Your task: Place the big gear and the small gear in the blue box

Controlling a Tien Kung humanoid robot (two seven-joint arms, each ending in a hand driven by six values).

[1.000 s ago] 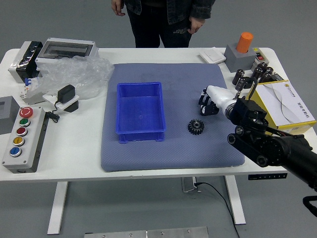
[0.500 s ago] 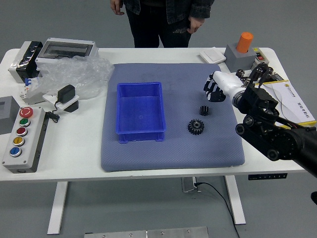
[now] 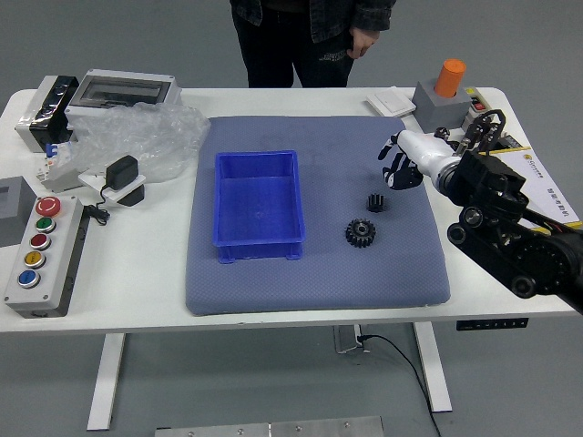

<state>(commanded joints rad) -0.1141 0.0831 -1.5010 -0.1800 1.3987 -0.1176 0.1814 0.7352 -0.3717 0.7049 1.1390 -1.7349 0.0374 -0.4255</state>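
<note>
Big gear (image 3: 361,233) and small gear (image 3: 375,203) lie close together on the mat (image 3: 319,287) outside the blue box (image 3: 260,251), the empty right robot hand (image 3: 419,155) poised nearby with fingers spread, presumably to straddle one.

A white table (image 3: 137,282) bears a blue-grey mat (image 3: 273,287), where an open blue box (image 3: 260,248) sits to the left of a large black gear (image 3: 360,233) and a smaller one (image 3: 375,203) just beyond it. A panel of colored buttons (image 3: 56,291) and crumpled clear plastic (image 3: 150,137) occupy the table's left side; a yellow-and-white box (image 3: 539,187) lies at right.
</note>
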